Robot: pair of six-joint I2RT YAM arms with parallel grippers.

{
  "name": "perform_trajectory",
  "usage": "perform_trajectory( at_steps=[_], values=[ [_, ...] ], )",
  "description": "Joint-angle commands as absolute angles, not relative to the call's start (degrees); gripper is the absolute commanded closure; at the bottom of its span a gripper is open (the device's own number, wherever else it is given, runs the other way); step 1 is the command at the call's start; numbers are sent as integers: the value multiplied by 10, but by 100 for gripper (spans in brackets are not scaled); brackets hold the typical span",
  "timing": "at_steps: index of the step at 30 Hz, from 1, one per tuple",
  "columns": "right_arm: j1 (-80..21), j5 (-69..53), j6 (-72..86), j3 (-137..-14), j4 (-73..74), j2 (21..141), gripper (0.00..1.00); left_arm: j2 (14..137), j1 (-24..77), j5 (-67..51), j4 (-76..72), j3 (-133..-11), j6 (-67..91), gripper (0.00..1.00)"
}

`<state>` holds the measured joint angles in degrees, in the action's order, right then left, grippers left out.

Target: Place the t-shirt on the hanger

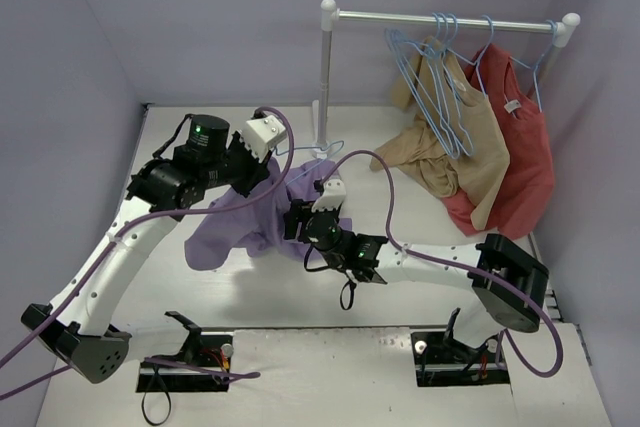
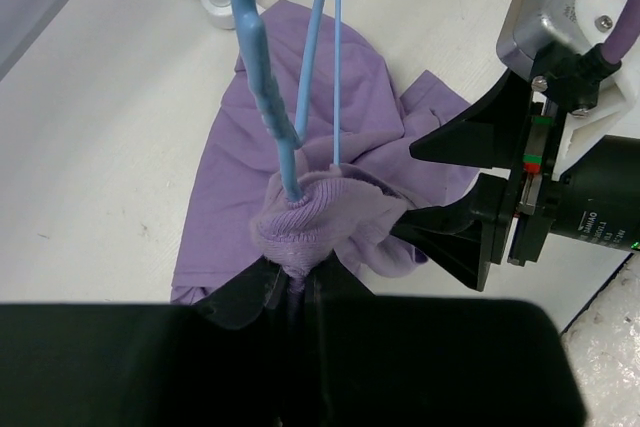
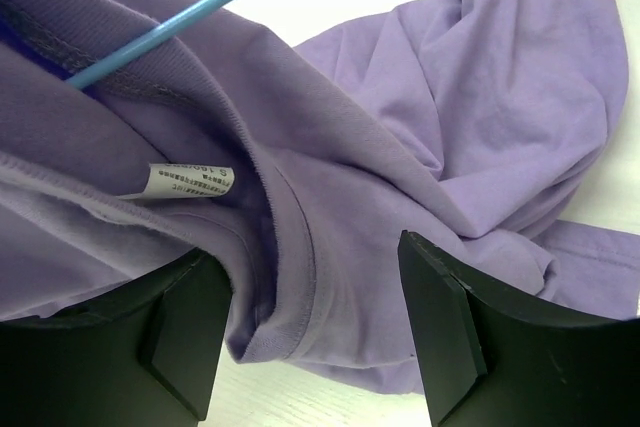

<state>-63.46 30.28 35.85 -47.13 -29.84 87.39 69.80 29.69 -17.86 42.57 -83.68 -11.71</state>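
The lavender t-shirt lies bunched on the table, with its collar lifted. My left gripper is shut on the ribbed collar, as the left wrist view shows. The light-blue hanger passes into the neck opening; a bit of its wire shows in the top view. My right gripper is open. In the right wrist view a fold of the collar with a white label lies between its spread fingers, and the hanger wire crosses above. The shirt body spreads beyond.
A white clothes rack stands at the back, its foot close behind the shirt. Several spare blue hangers, a tan shirt and a red shirt hang at the right end of the rail. Purple cables trail from both arms.
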Motion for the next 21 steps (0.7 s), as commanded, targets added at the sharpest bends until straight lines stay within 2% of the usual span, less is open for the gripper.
perform_trajectory(
  at_steps=[1,11,21],
  values=[
    [-635,316,356,-491,-346,842,38,678,301,-164,381,-849,-116,100],
    [-627,328,329,-463,-345,774,38,691,301,-144,381,-842,-124,100],
    [-579,232,337,-492,-363,849,40,683,302,-165,381,-854,-123,100]
  ],
)
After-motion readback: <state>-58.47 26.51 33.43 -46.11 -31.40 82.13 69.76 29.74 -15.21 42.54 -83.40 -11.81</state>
